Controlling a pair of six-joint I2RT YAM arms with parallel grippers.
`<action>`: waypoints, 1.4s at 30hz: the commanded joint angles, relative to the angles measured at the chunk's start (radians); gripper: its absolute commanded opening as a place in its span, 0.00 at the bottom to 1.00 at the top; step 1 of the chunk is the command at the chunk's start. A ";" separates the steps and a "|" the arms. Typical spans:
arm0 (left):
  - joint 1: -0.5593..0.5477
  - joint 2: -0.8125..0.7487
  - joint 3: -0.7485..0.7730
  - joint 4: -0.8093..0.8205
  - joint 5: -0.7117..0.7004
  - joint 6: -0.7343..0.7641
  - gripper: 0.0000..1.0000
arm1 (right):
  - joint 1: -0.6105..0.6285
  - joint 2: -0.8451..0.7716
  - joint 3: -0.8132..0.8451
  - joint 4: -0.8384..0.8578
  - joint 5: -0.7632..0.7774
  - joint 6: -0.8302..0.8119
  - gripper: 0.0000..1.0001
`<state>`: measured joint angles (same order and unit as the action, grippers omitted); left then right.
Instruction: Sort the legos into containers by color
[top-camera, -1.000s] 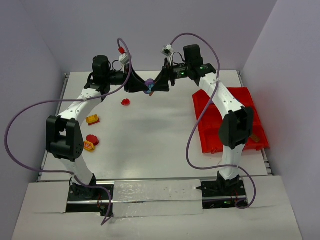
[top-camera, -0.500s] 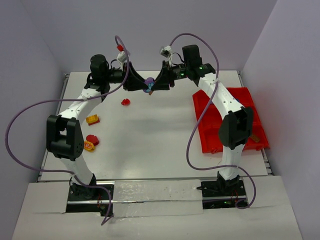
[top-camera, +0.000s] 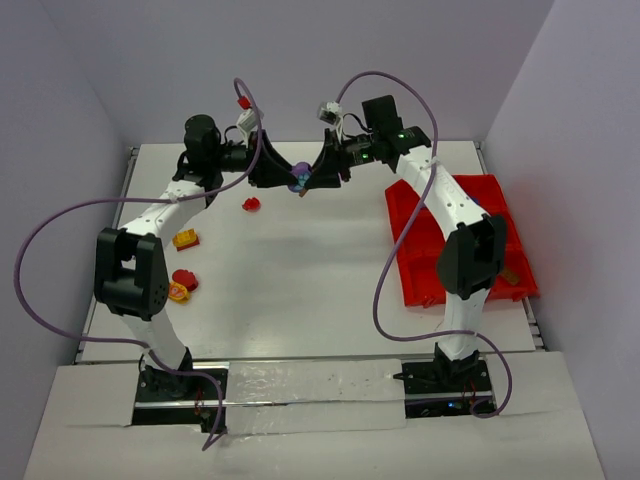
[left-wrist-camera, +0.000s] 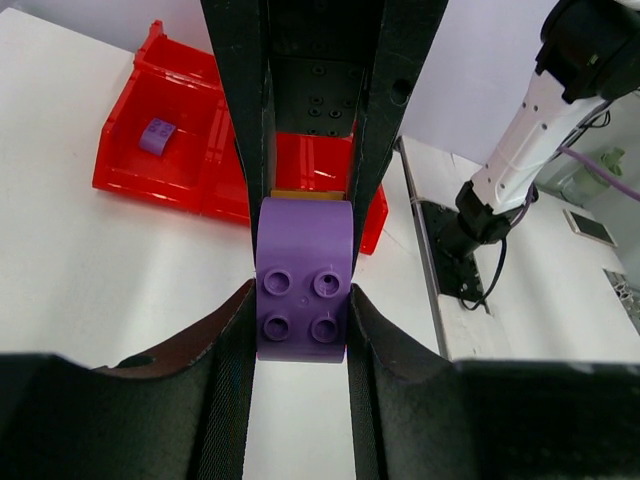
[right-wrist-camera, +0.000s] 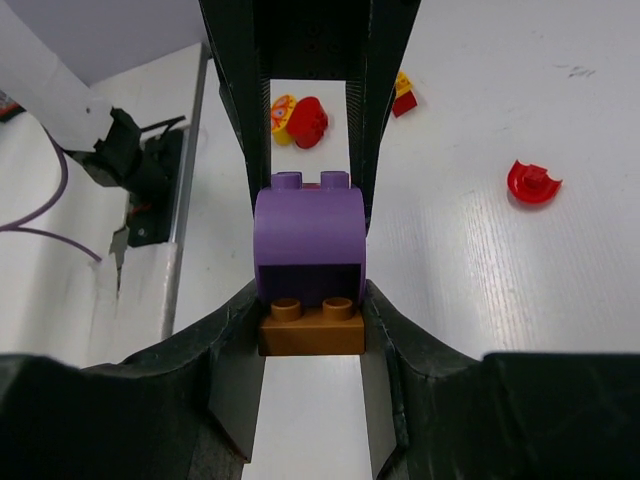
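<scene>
Above the far middle of the table, my two grippers meet tip to tip over one joined pair of legos. The left gripper (left-wrist-camera: 302, 300) is shut on the purple brick (left-wrist-camera: 302, 285), whose four studs face its camera. The right gripper (right-wrist-camera: 311, 322) is shut on the brown-orange brick (right-wrist-camera: 311, 328), which is plugged into the purple brick's (right-wrist-camera: 309, 235) hollow. From above, the pair (top-camera: 299, 174) shows between the black fingers. The containers are the red tray (top-camera: 505, 215) at the right, also in the left wrist view (left-wrist-camera: 130, 180). One compartment holds a small purple brick (left-wrist-camera: 157, 135).
Loose pieces lie on the left half of the table: a red bit (top-camera: 251, 204), a yellow-and-red brick (top-camera: 184, 239), and a red piece (top-camera: 183, 278) beside a yellow one (top-camera: 177, 292). Purple cables loop over both arms. Walls enclose the table at the back and sides.
The right gripper's jaws, open a second ago, have shut on the brown-orange brick. Both wrists shifted slightly, with the joined bricks staying between them.
</scene>
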<state>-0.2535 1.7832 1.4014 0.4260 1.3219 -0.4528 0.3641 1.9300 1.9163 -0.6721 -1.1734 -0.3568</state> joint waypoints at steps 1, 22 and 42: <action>0.072 -0.022 0.065 -0.099 -0.084 0.129 0.00 | -0.087 -0.071 -0.062 -0.291 0.104 -0.216 0.00; -0.045 -0.033 0.118 -0.452 -0.166 0.531 0.99 | -0.141 -0.107 -0.064 -0.333 0.179 -0.234 0.00; -0.116 0.033 0.188 -0.487 -0.104 0.547 0.91 | 0.011 -0.013 0.115 -0.268 0.157 -0.203 0.00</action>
<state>-0.3553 1.7991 1.5360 -0.0757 1.1929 0.0881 0.3503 1.9301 1.9881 -0.9827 -0.9848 -0.5734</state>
